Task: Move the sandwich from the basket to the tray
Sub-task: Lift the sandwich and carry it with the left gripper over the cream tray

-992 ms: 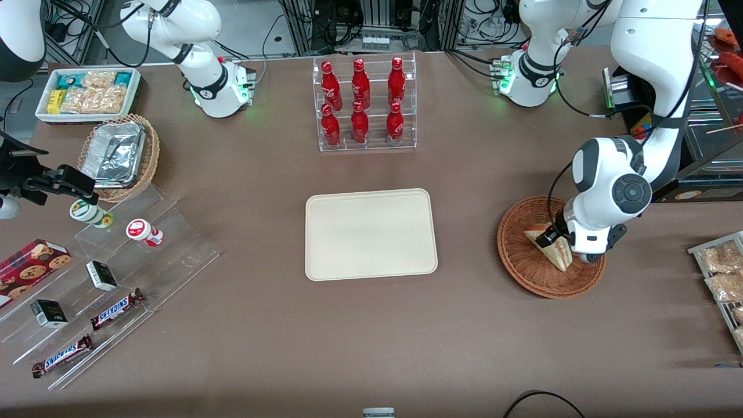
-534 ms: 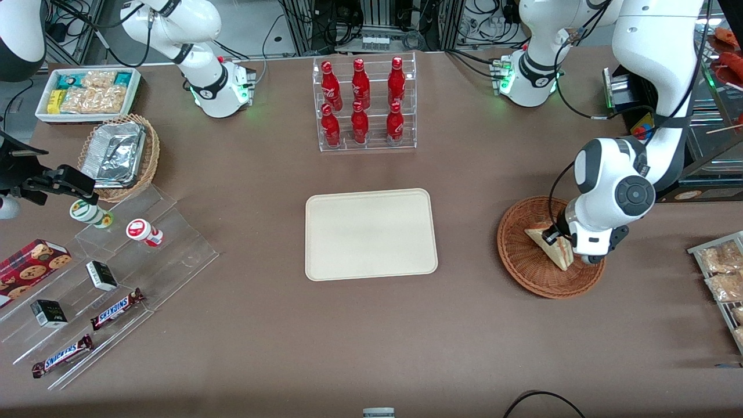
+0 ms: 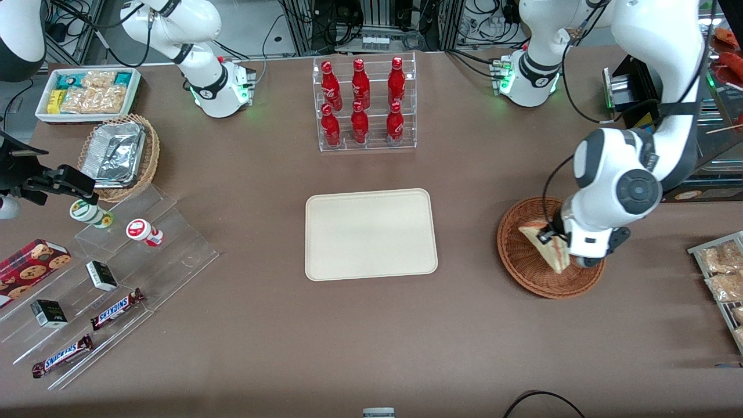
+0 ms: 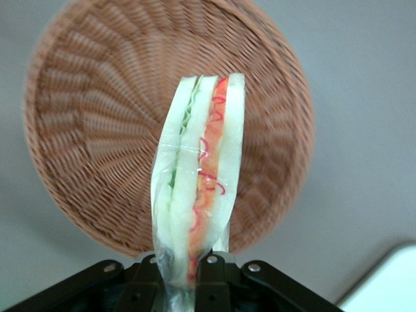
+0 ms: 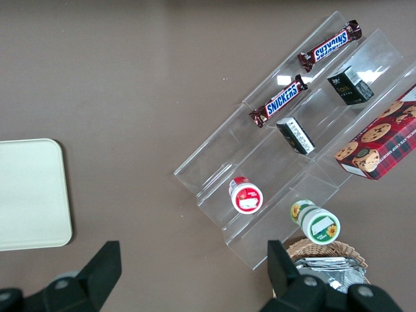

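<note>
Front view: gripper [image 3: 552, 239] pinches the wrapped sandwich [image 3: 543, 244] above the basket [image 3: 522, 261], inside its rim; open tabletop [image 3: 464, 232] separates basket from bare tray [image 3: 370, 233].

We read "SNICKERS" on two brown chocolate bars [image 3: 118, 309] [image 3: 62, 355] lying on the clear acrylic stepped display stand [image 3: 110, 290], toward the parked arm's end of the bench; the right wrist view shows the same word on both. Nothing else is legible to us.
</note>
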Available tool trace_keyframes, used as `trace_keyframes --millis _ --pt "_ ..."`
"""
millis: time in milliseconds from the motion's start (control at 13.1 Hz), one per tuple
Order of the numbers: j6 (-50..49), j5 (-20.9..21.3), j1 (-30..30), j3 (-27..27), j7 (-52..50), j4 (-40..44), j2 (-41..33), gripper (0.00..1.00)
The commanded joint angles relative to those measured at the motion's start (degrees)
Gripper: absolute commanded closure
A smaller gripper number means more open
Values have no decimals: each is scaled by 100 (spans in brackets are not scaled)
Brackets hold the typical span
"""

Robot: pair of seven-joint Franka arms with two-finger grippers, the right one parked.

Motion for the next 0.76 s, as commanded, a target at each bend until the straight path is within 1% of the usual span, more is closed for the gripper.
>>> trace_keyframes --millis 0,153,305,458,687 --pt "-219 -4 -683 47 -132 293 72 100" --pt "-272 -48 -1166 47 -150 478 203 100" --pt "-290 -363 -1580 47 -167 688 414 100" --pt "-342 -391 -2133 47 -237 1240 878 100" --pt "-360 -400 -2705 47 -448 2032 1590 100"
